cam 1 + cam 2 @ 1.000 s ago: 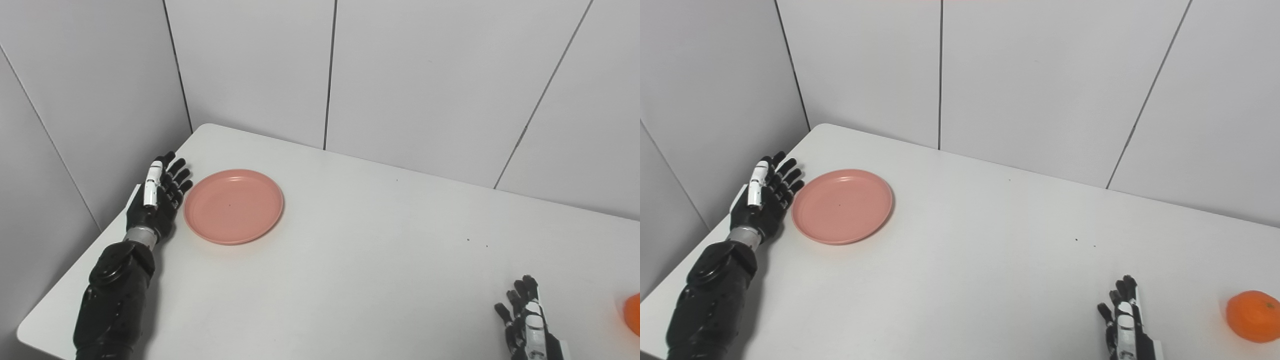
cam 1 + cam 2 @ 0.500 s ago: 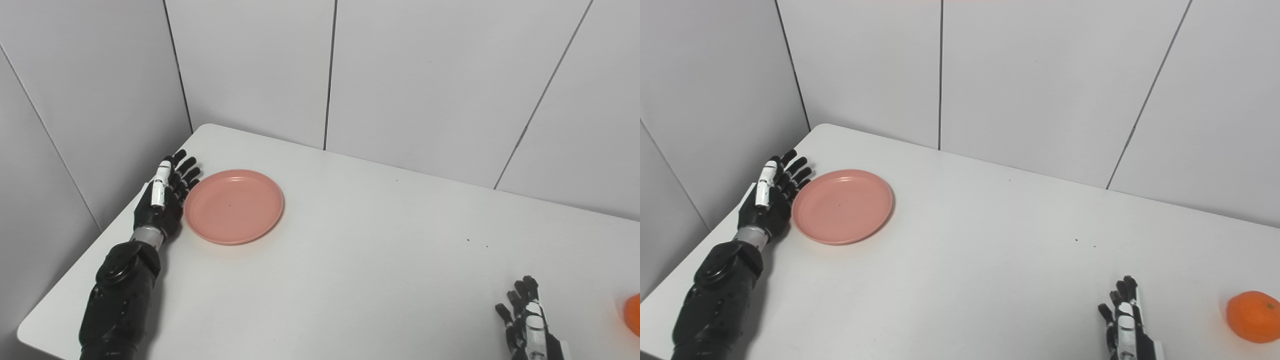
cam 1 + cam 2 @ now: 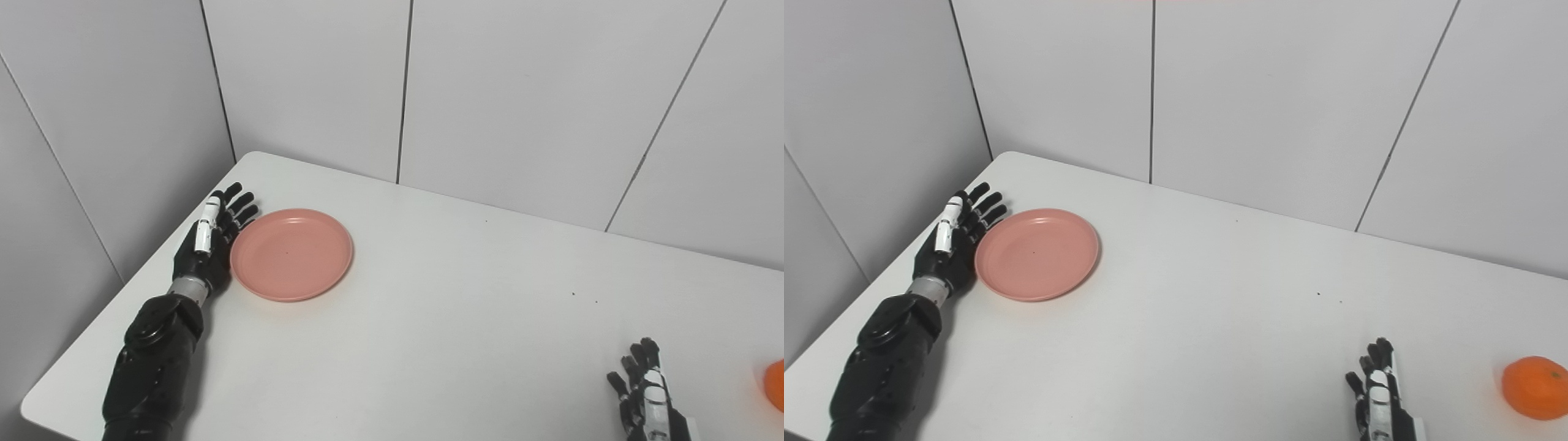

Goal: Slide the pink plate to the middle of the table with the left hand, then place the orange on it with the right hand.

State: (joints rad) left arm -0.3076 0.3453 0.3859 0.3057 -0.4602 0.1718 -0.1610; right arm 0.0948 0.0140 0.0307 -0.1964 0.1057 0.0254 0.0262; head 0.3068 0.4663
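nearest, at the bottom edge, the right hand rests low on the counter with its fingers spread apart, holding nothing. only the right eye view shows the round, glossy orange fruit whole, sitting on the counter well to the right of that hand; in the left eye view it is a mere sliver cut by the frame edge. farther back on the left, the black left hand lies flat with fingers extended and apart, its edge touching the left rim of the shallow round pink plastic plate. the plate sits near the counter's far left corner. the smooth white counter bears a few dark specks, and pale grey panelled walls with dark seams stand behind it.
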